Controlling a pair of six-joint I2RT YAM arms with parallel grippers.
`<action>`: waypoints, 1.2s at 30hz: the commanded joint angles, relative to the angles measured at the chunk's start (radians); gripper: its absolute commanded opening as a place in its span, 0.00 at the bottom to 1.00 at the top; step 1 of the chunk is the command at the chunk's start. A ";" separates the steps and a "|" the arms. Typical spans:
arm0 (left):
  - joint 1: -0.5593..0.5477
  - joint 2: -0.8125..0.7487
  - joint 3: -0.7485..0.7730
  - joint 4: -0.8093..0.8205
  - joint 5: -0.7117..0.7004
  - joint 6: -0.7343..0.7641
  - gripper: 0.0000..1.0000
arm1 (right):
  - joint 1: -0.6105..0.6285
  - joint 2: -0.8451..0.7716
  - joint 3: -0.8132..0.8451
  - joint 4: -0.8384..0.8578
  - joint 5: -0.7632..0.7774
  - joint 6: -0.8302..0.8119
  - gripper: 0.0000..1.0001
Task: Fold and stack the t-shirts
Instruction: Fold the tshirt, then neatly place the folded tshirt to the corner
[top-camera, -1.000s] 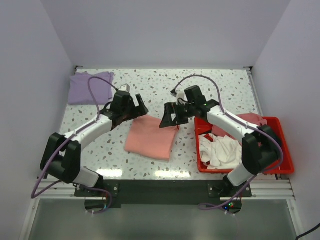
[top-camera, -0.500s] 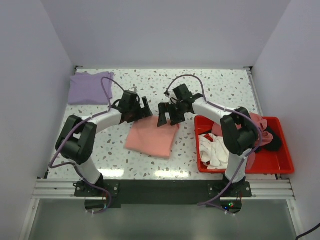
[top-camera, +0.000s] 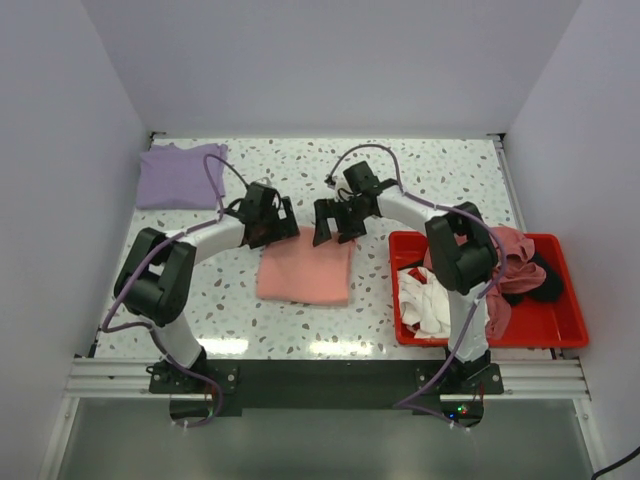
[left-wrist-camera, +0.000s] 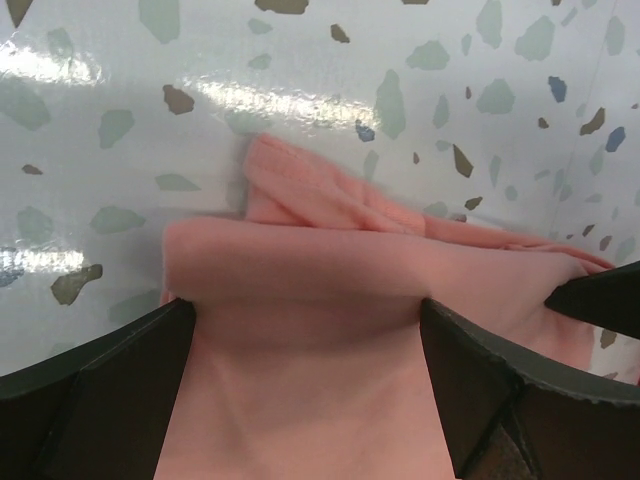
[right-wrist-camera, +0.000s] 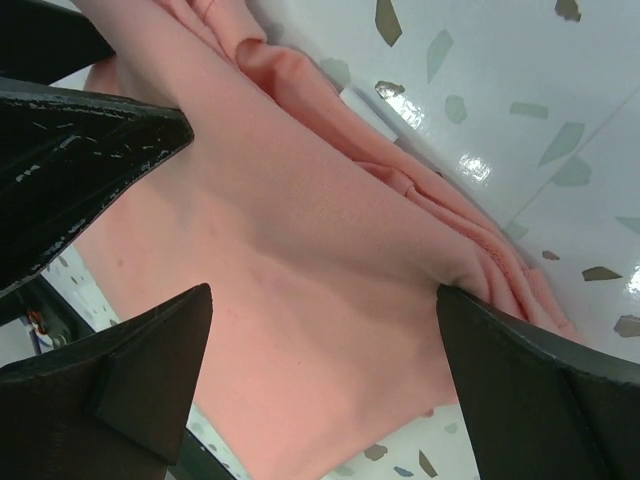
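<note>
Salmon-pink tee (top-camera: 305, 278) (folded), lavender tee (top-camera: 180, 176) apart

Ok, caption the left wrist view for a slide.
Left gripper, open, straddling an edge of the folded salmon-pink t-shirt on the speckled table.

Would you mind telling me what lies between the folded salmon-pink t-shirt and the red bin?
Nothing: in the top external view only a bare strip of speckled table separates the salmon-pink t-shirt from the red bin.
</note>
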 joint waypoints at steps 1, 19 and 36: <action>0.008 -0.035 0.020 -0.079 -0.057 0.036 1.00 | -0.009 0.061 0.005 -0.029 0.051 -0.062 0.99; 0.005 -0.518 -0.171 -0.160 -0.153 -0.001 1.00 | 0.006 -0.781 -0.263 0.042 0.106 0.078 0.99; 0.003 -0.268 -0.221 -0.016 -0.038 0.054 1.00 | 0.006 -1.217 -0.556 -0.093 0.353 0.178 0.99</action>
